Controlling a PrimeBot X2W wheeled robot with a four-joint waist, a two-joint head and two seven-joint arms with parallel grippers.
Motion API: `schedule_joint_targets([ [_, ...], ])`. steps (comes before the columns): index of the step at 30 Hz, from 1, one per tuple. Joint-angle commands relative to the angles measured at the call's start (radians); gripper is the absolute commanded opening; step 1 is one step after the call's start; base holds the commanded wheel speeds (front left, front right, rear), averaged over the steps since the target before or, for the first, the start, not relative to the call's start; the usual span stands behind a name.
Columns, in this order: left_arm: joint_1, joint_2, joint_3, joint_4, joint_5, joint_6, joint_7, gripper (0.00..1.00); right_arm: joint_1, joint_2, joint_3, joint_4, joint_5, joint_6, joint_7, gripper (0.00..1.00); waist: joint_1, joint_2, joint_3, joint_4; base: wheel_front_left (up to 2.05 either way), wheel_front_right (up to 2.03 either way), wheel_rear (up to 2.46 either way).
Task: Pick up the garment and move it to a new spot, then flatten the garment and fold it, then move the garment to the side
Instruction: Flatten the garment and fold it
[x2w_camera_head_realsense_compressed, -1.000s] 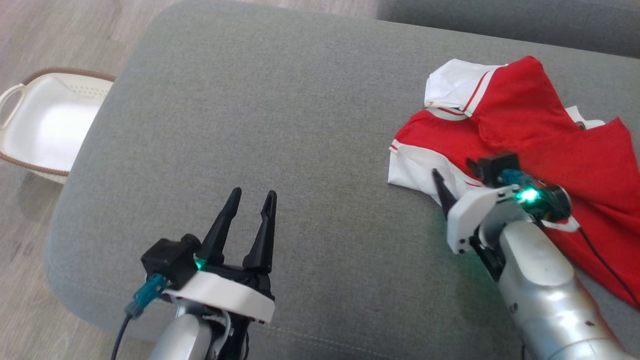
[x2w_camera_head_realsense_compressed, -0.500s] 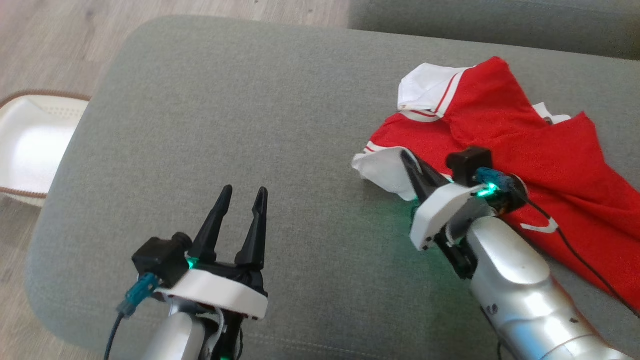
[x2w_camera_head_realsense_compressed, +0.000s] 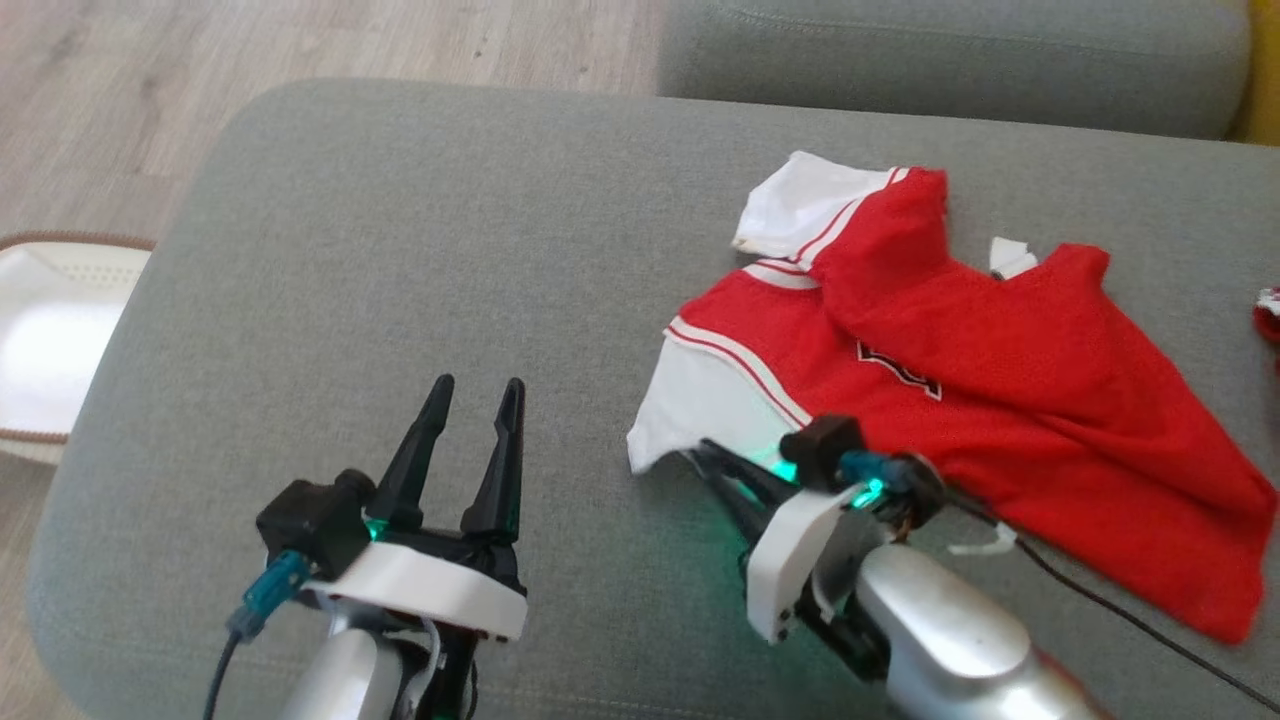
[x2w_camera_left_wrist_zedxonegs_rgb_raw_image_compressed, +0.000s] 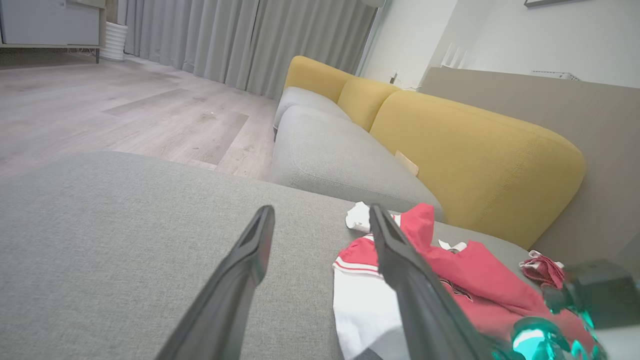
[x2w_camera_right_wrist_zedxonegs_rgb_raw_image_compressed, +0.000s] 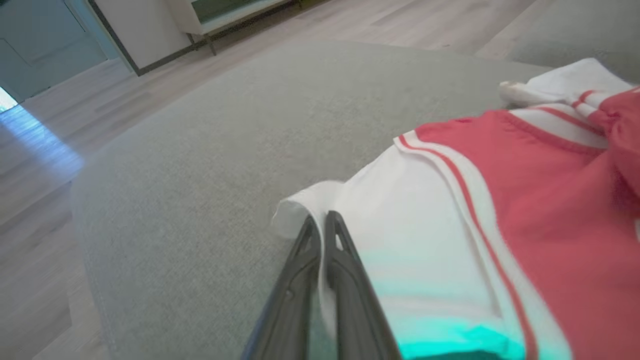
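The garment (x2w_camera_head_realsense_compressed: 960, 340) is a red jersey with white, red-striped side panels, lying crumpled on the right half of the grey cushion (x2w_camera_head_realsense_compressed: 400, 250). My right gripper (x2w_camera_head_realsense_compressed: 702, 458) is shut on the garment's white near-left corner; in the right wrist view the fingers (x2w_camera_right_wrist_zedxonegs_rgb_raw_image_compressed: 345, 270) pinch a fold of the white fabric (x2w_camera_right_wrist_zedxonegs_rgb_raw_image_compressed: 425, 240). My left gripper (x2w_camera_head_realsense_compressed: 475, 385) stands open over bare cushion to the left, holding nothing. In the left wrist view its open fingers (x2w_camera_left_wrist_zedxonegs_rgb_raw_image_compressed: 405, 260) frame the garment (x2w_camera_left_wrist_zedxonegs_rgb_raw_image_compressed: 470, 275) at the right.
A white basket (x2w_camera_head_realsense_compressed: 40, 330) stands on the wooden floor at the left. A grey sofa seat (x2w_camera_head_realsense_compressed: 950, 60) lies beyond the cushion, with yellow backrests (x2w_camera_left_wrist_zedxonegs_rgb_raw_image_compressed: 475, 160). A small red cloth (x2w_camera_head_realsense_compressed: 1268, 310) sits at the far right.
My right gripper has shut on the garment's white corner and drawn it left and nearer, stretching the jersey out. The head camera has shifted. The left gripper has stayed open.
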Motion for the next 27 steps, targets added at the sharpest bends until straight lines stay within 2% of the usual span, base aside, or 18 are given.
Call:
schedule_joint_targets([
  [1, -0.015, 0.002, 0.043, -0.028, 0.012, -0.002, -0.012, 1.00, -0.002, 0.019, 0.051, -0.037, 0.019, -0.001, 0.006, 1.00, 0.0000, 0.0000, -0.013, -0.016, 0.00, 0.00, 0.00],
  [6, -0.006, 0.002, 0.049, -0.025, 0.019, -0.005, -0.012, 1.00, 0.010, -0.003, 0.085, -0.057, 0.065, -0.001, 0.000, 1.00, 0.0000, 0.0000, -0.030, -0.046, 0.00, 0.00, 0.00],
  [11, 0.003, 0.002, 0.065, -0.030, 0.022, -0.003, -0.012, 1.00, 0.027, -0.051, 0.039, -0.080, 0.075, -0.001, -0.031, 1.00, 0.0000, 0.0000, -0.044, -0.092, 0.00, 0.00, 0.00],
  [16, 0.013, 0.002, 0.089, -0.042, 0.011, 0.001, -0.012, 1.00, 0.069, -0.092, -0.136, -0.104, 0.036, -0.001, -0.101, 1.00, 0.0000, 0.0000, -0.048, -0.155, 0.00, 0.00, 0.00],
  [19, 0.015, 0.002, 0.101, -0.047, 0.010, -0.001, -0.012, 1.00, 0.114, -0.097, -0.282, -0.137, -0.017, -0.001, -0.144, 1.00, 0.0000, 0.0000, -0.044, -0.198, 0.00, 0.00, 0.00],
  [20, 0.015, 0.002, 0.101, -0.047, 0.010, -0.001, -0.012, 1.00, 0.114, -0.097, -0.282, -0.137, -0.017, -0.001, -0.144, 1.00, 0.0000, 0.0000, -0.044, -0.198, 0.00, 0.00, 0.00],
  [24, 0.011, 0.002, 0.109, -0.053, 0.010, -0.002, -0.012, 1.00, 0.206, -0.068, -0.497, -0.193, -0.105, -0.001, -0.172, 1.00, 0.0000, 0.0000, -0.041, -0.247, 0.00, 0.00, 0.00],
  [27, 0.007, 0.002, 0.114, -0.054, 0.009, -0.003, -0.012, 1.00, 0.278, -0.026, -0.617, -0.244, -0.170, -0.001, -0.178, 1.00, 0.0000, 0.0000, -0.036, -0.279, 0.00, 0.00, 0.00],
])
